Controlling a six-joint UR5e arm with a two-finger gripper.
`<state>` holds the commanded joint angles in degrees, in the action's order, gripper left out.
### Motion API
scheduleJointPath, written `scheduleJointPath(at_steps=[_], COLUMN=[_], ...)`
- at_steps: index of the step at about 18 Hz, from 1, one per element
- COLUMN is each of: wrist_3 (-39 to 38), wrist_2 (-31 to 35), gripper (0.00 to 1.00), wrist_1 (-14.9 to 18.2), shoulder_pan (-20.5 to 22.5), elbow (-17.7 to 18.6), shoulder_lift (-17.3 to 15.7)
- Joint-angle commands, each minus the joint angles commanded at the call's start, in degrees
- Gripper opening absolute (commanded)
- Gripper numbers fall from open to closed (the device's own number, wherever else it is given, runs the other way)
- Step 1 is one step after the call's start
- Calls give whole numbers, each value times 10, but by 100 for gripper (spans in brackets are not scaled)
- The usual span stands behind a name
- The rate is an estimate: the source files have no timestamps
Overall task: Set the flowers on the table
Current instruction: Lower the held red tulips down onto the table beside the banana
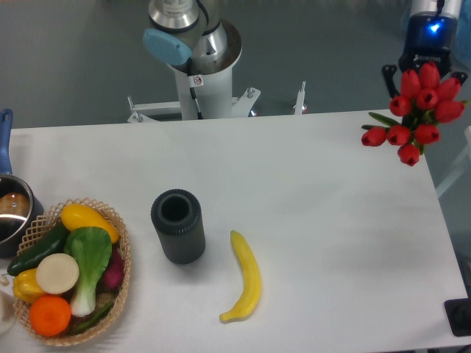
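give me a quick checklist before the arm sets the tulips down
1. Tulips held by the gripper: ok, the bunch is held up in mid-air.
2. Bunch over the table: not ok, it hangs at the far right corner, partly past the edge.
3. Bare landing spot: ok, white top is open right of the banana.
4. Black cylinder out of the way: ok, well to the left.
5. Vegetable basket out of the way: ok, at the left edge.
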<state>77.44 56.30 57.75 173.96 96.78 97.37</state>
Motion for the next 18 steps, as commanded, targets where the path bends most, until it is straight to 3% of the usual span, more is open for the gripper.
scheduleJointPath(at_steps=[3,5,8,12,15,18], wrist_3=[-60,-82,-92,-178,-205,-203], wrist_2=[92,115,117,117,121,196], gripper=[35,35,35,35,35,35], wrist_1=[-2,-4,-5,-30,-34,-35], shoulder_pan=[-62,-91,-108,-122,-123,-137], elbow=[-45,-69,-74,-77,-71,-67], shoulder_lift=[46,72,100,133,142,156])
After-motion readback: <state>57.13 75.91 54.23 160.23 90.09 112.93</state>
